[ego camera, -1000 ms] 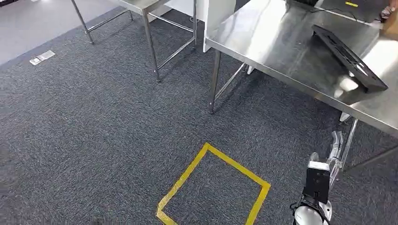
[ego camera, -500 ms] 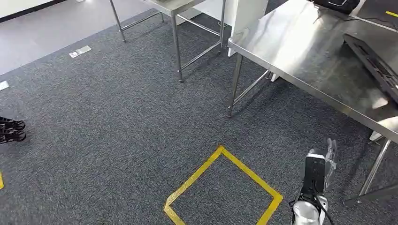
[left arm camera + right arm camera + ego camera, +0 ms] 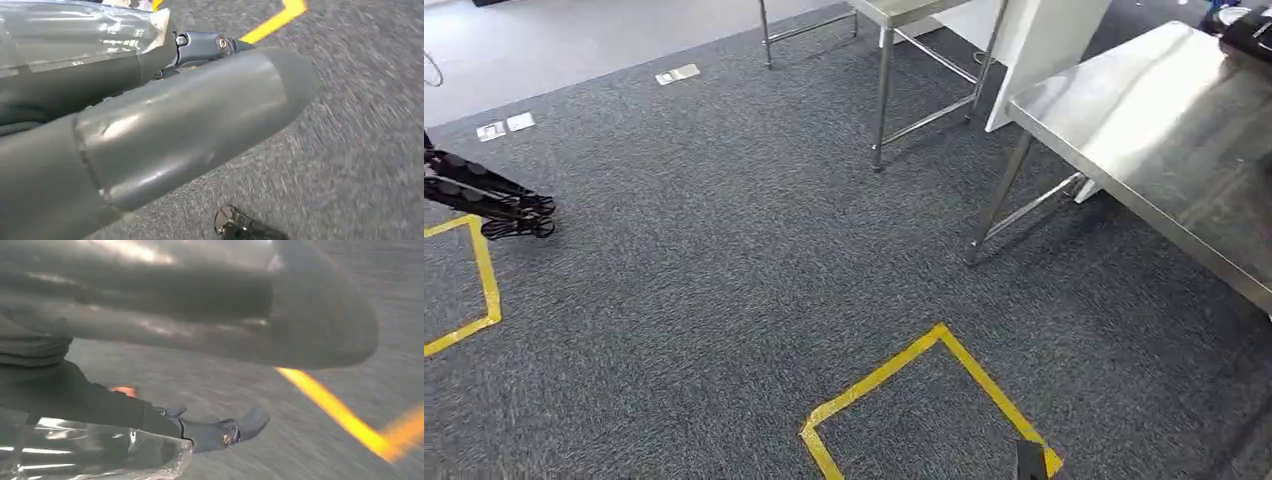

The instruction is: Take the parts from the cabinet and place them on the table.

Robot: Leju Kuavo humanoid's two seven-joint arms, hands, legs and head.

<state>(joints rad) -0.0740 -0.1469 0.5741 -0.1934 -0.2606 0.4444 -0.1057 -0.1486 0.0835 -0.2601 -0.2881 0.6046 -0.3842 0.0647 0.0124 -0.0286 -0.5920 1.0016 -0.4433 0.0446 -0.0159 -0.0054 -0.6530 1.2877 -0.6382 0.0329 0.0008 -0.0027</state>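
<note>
Head view: grey carpet (image 3: 674,250) is filling most of the frame, with a yellow tape square (image 3: 934,400) lying at lower centre and a second taped outline (image 3: 479,290) at the left edge; a steel table (image 3: 1164,150) is occupying the upper right, its long edge running diagonally from upper centre down to the right edge, and a second steel frame (image 3: 884,90) is standing at upper centre beside a white panel (image 3: 1044,50). A black robot limb (image 3: 494,200) is reaching in at the left edge. Neither cabinet nor parts are identifiable here, so their bearing from either hand cannot be told; the table is lying nearer the right arm's side. A dark sliver at the bottom edge is too small to identify. Left wrist view: the left hand (image 3: 165,135) is hanging over carpet, thick grey thumb extending across the frame, nothing in it; whether the fingers are spread or curled cannot be told. Right wrist view: the right hand (image 3: 210,325) is blurring over carpet and yellow tape, apparently carrying nothing; finger state cannot be told.
</note>
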